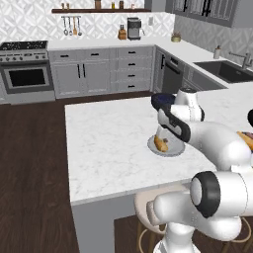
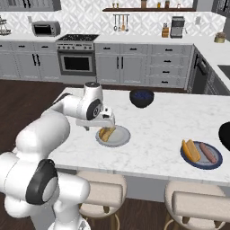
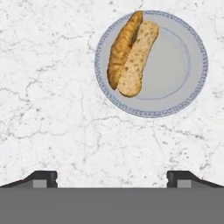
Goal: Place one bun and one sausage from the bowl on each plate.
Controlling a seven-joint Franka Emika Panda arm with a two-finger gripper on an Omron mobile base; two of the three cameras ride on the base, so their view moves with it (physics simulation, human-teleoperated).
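A light grey plate (image 3: 175, 65) (image 2: 120, 137) (image 1: 173, 149) lies on the white marble island with one split bun (image 3: 130, 54) (image 2: 106, 133) (image 1: 160, 143) on its edge. My gripper (image 3: 112, 179) (image 2: 106, 124) hovers just above that plate, open, with nothing between its fingertips (image 3: 43, 178). To the right, the dark blue plate (image 2: 220, 161) carries a bun (image 2: 191, 150) and a reddish sausage (image 2: 207, 152). The black bowl (image 2: 225, 134) (image 1: 250, 117) is cut off by the picture's right edge, so its contents are hidden.
A smaller, deeper dark blue bowl (image 2: 141, 97) (image 1: 160, 101) stands at the island's far side. Padded stools (image 2: 101, 193) (image 2: 200, 202) sit under the near edge. A sink (image 1: 225, 69) and counters run along the right wall.
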